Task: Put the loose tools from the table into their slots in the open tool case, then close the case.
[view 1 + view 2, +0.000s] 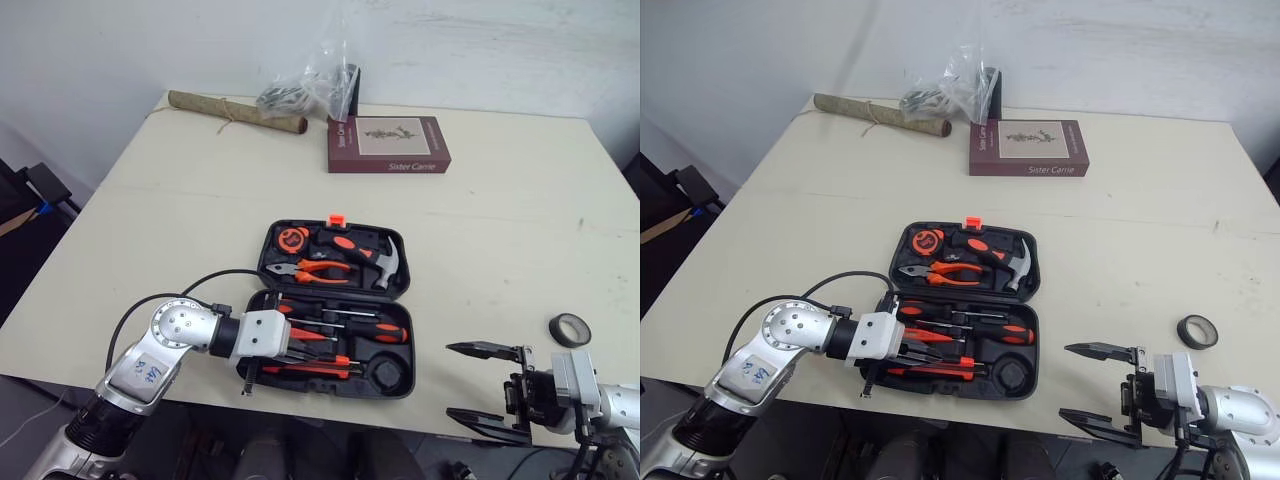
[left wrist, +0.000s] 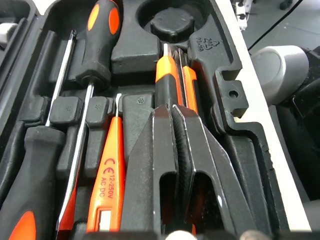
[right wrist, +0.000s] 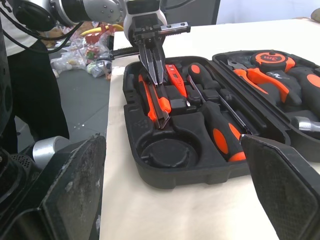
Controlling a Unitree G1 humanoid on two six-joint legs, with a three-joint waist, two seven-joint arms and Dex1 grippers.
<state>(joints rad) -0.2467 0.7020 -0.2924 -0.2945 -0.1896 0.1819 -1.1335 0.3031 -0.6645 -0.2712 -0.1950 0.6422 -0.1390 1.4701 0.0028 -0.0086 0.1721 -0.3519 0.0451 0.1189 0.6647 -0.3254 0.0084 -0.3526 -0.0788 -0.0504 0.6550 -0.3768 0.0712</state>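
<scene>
Bare table (image 1: 480, 290) between tool case (image 1: 265, 262) and tape roll (image 1: 570, 329)

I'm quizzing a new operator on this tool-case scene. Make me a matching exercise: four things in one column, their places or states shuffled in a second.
Things
1. tape roll
2. hammer
3. book
4. right claw

Places or states
A. open, by the table's near edge
B. in the tool case's far half
C. loose on the table, right of the tool case
D. flat on the table's far side

Pairs: 1-C, 2-B, 3-D, 4-A
</scene>
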